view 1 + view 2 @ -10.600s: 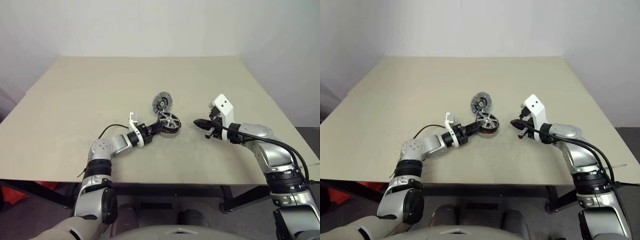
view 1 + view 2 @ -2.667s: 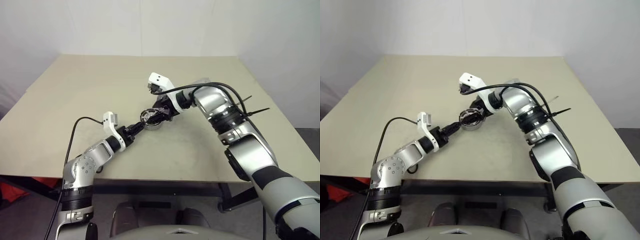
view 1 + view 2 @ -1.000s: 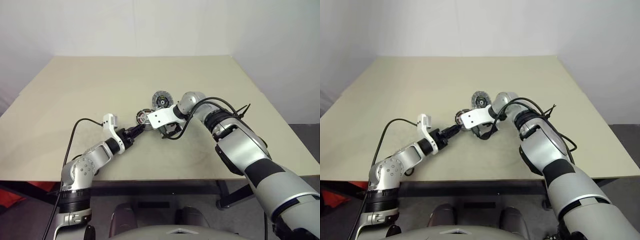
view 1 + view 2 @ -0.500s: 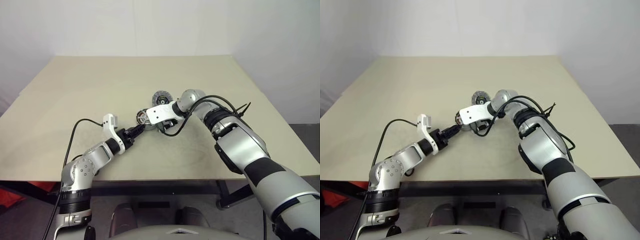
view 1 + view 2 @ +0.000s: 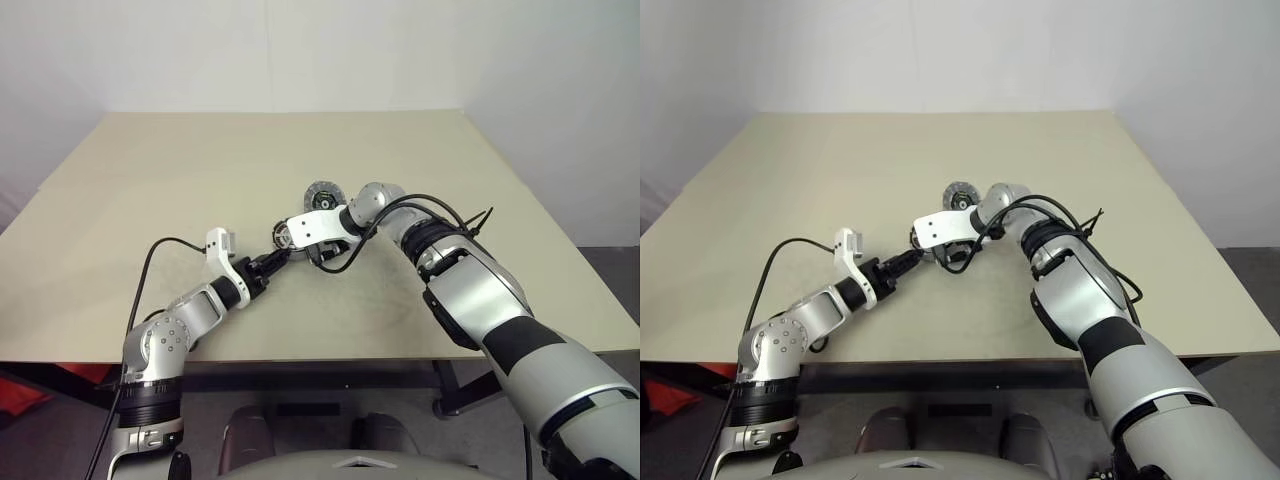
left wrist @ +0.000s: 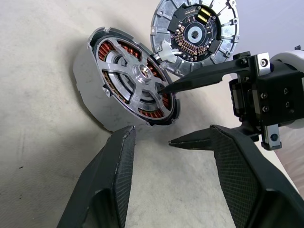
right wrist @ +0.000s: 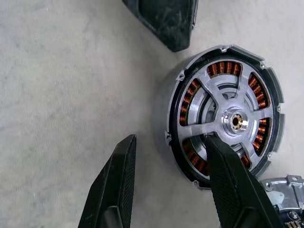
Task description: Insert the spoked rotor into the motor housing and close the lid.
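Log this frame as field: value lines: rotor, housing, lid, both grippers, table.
spoked rotor: seated inside the motor housing, copper windings visible between its spokes
lid: open, beside the housing, joined at its edge, inner face showing
right gripper: jaws open; one finger overlaps the rotor's face, the other lies outside the housing
left gripper: jaws open, just short of the housing, holding nothing
table: beige, housing resting on it
stage: rotor in, lid not yet closed

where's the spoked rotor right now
The spoked rotor sits inside the motor housing near mid-table, one right gripper finger resting on it, the open lid just behind.
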Available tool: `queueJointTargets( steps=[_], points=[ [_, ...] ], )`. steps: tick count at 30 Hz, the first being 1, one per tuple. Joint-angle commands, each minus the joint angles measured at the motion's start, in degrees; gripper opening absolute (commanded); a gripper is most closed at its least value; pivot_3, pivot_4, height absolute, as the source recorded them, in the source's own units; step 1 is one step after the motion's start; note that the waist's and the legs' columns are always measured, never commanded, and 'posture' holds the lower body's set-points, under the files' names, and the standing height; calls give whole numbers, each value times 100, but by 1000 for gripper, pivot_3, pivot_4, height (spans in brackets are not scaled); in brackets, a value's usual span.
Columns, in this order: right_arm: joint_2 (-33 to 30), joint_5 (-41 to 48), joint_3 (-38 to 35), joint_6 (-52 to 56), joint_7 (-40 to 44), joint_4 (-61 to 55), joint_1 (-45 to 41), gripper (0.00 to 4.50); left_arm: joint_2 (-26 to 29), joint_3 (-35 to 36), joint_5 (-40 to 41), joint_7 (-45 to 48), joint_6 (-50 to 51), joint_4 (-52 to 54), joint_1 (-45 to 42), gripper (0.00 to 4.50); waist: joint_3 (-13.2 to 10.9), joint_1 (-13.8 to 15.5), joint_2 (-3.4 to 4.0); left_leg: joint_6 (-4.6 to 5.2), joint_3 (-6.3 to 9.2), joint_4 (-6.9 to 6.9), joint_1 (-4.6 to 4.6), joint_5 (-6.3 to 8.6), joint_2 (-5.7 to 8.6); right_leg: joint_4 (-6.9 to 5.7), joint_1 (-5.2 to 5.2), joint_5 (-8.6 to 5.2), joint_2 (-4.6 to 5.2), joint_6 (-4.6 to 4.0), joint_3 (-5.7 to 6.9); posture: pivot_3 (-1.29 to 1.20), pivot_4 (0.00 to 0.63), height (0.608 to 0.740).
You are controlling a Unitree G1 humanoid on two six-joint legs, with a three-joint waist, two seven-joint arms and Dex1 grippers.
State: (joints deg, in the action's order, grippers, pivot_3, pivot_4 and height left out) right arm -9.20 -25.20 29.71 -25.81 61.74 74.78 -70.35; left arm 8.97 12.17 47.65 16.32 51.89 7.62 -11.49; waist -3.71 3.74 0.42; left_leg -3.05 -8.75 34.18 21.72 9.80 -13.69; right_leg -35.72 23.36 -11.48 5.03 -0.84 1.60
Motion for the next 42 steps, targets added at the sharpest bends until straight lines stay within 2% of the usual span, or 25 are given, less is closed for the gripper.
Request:
queueJointTargets(
  steps=[1,23,33,40,42],
  points=[
    [49,-25,-70,38,7,-13,51,2487,24,85,82,-1,-58,201,-49,2627,0,-1,0,0,0,0,-2,0,0,-1,0,0,0,0,0,0,0,740],
    [-272,-380,215,-374,524,-65,155,2487,-30,82,70,-34,-102,188,-48,2627,1,14,2,0,0,0,-16,0,2,-2,-14,1,-1,-1,-4,0,0,740],
    [-107,-442,200,-247,230,-24,99,2487,-66,90,71,-79,-117,233,-12,2627,1,-13,3,0,0,-1,-20,0,1,-2,-14,1,-3,-1,-5,0,0,740],
    [-21,-447,147,-116,-57,-9,62,333,-75,92,81,-101,-111,265,16,2627,1,-58,2,0,0,-1,-23,1,2,-1,-15,1,-4,-1,-8,0,0,740],
    [-14,-450,138,-104,-101,-5,56,333,-77,93,82,-103,-110,265,18,2627,1,-83,3,0,0,-4,-23,1,1,-1,-15,1,-4,-2,-8,0,0,740]
  ],
)
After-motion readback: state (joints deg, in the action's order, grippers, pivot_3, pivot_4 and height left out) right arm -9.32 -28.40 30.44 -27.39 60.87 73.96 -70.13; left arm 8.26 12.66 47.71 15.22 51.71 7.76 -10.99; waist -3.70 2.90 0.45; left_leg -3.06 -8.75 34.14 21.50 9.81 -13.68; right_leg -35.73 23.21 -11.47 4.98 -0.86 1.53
